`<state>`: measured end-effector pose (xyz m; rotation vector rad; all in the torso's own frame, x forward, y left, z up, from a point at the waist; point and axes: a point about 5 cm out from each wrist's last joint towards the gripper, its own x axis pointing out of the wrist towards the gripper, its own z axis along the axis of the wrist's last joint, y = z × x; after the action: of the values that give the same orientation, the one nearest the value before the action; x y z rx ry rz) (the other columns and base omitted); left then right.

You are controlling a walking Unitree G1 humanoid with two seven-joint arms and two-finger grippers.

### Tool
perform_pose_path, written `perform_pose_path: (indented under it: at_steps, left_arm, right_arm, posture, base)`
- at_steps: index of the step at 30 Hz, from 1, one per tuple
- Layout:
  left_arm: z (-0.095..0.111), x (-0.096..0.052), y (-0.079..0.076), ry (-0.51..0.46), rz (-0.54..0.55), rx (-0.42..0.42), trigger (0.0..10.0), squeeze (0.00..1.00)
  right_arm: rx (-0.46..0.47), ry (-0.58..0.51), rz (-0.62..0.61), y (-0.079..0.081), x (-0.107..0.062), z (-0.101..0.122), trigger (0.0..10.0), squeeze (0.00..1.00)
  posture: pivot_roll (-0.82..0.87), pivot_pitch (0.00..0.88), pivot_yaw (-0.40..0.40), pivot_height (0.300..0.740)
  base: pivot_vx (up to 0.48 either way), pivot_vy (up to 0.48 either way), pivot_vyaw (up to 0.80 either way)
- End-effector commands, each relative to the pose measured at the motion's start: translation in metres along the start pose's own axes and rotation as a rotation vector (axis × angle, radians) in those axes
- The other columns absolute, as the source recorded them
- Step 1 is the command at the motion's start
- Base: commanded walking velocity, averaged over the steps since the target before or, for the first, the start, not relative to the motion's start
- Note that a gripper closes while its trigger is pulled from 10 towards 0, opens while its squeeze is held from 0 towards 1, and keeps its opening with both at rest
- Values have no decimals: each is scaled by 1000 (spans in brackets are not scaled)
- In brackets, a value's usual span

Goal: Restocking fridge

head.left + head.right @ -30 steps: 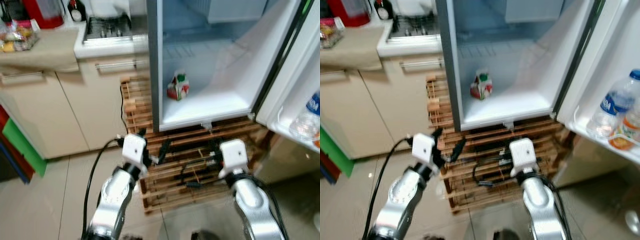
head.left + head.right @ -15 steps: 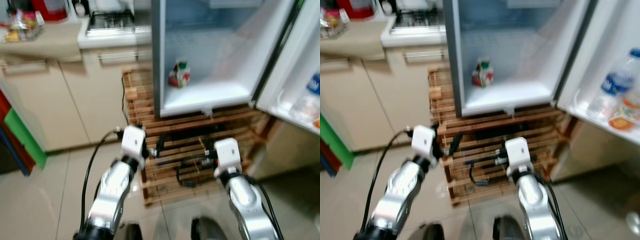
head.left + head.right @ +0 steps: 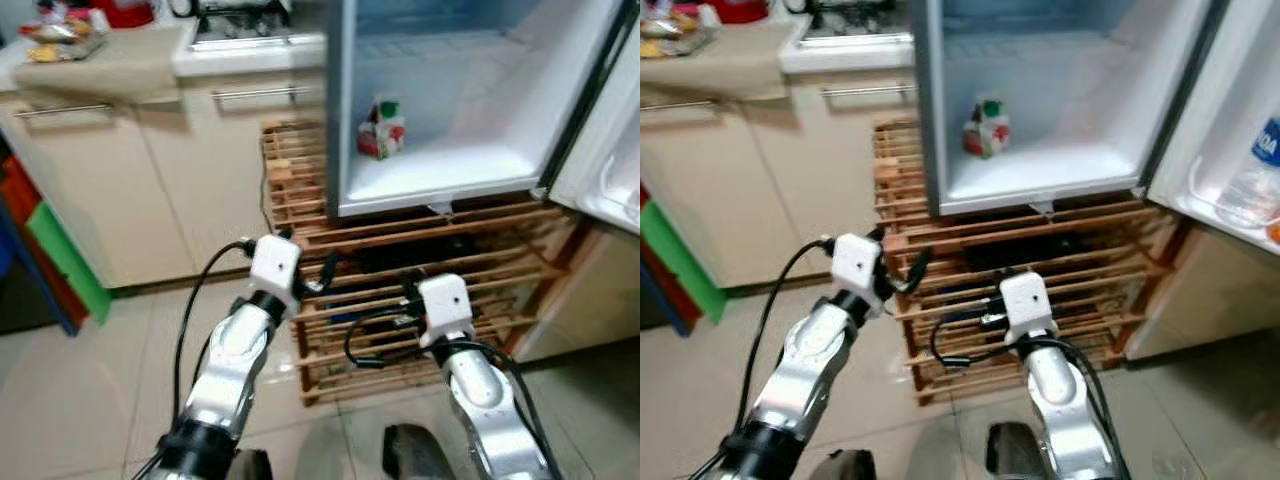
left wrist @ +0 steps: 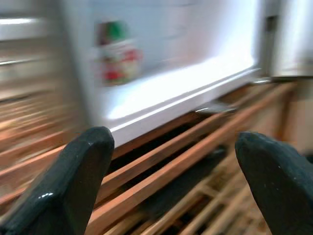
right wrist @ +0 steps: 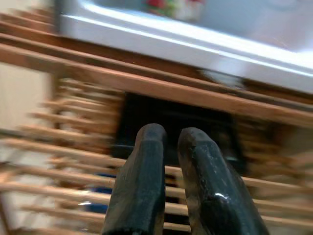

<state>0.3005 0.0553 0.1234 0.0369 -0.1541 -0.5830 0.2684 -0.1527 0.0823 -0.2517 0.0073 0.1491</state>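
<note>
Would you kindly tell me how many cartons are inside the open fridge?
1: a small carton stands on the fridge floor, toward its left wall. Higher shelves are out of view.

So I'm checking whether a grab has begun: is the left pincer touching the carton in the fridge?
Apart. In the left eye view the left pincer hangs before the wooden pallets, well short of the carton on the fridge floor.

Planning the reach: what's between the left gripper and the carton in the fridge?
In the left wrist view, wooden slats and the fridge's white front lip lie between the left gripper and the carton.
</note>
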Motion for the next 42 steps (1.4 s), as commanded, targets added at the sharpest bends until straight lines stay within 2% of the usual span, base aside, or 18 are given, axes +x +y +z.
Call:
perform_pose_path:
  at_steps: [1, 4, 9, 11, 12, 13, 19, 24, 28, 32, 35, 37, 42]
  left_arm:
    - [8, -2, 8, -26, -10, 52, 10000, 0]
    - [9, -4, 6, -18, -18, 50, 10000, 0]
    - [18, -10, 1, -69, -56, 45, 10000, 0]
    - [24, -14, -2, -96, -70, 29, 10000, 0]
    - [24, -14, -2, -96, -70, 29, 10000, 0]
    - [25, -15, -3, -101, -64, 6, 10000, 0]
    - [21, -17, 2, -71, 5, -60, 10000, 0]
    - [20, -19, 4, -59, 32, -75, 10000, 0]
    - [20, -22, 7, -50, 59, -95, 10000, 0]
    - [20, -23, 11, -42, 85, -82, 10000, 0]
    - [19, -23, 13, -30, 100, -70, 10000, 0]
    - [19, -25, 18, -7, 121, -34, 10000, 0]
    - [22, -28, 19, -13, 116, -13, 10000, 0]
  right_arm:
    - [12, -43, 14, 8, 4, 9, 10000, 0]
    - [19, -67, 9, 7, 3, 11, 10000, 0]
    - [4, -105, -10, 4, 1, 18, 10000, 0]
    - [-22, -175, -47, -1, 4, 35, 10000, 0]
    - [-22, -175, -47, -1, 4, 35, 10000, 0]
    - [-23, -223, -88, -7, 7, 50, 10000, 0]
    - [8, -249, -93, -8, 20, 64, 10000, 0]
    - [11, -247, -85, -8, 28, 69, 10000, 0]
    - [-3, -265, -57, -3, 35, 79, 10000, 0]
    - [11, -311, -8, 9, 48, 95, 10000, 0]
    - [0, -309, 13, 13, 53, 98, 10000, 0]
    - [3, -318, 21, 16, 61, 104, 10000, 0]
    - [20, -302, 21, 18, 64, 102, 10000, 0]
  posture:
    - [-174, 0, 70, 608]
    - [-175, 0, 72, 608]
    - [-172, 0, 71, 608]
    - [-171, 0, 71, 608]
    - [-171, 0, 71, 608]
    - [-172, 0, 72, 608]
    - [-171, 0, 71, 608]
    - [-154, 0, 58, 608]
    - [-150, 0, 58, 608]
    - [-147, 0, 62, 608]
    - [-145, 0, 62, 612]
    - [-132, 0, 57, 612]
    - [-125, 0, 55, 612]
  base:
    - [461, 0, -675]
    - [0, 0, -679]
    - [0, 0, 0]
    - [0, -353, 0]
    - [0, -428, 0]
    - [0, -431, 0]
    - [0, -429, 76]
    - [0, -418, 575]
    - [0, -418, 519]
    - [209, -394, 495]
    - [111, -114, 446]
    - [0, 0, 0]
    - [0, 0, 0]
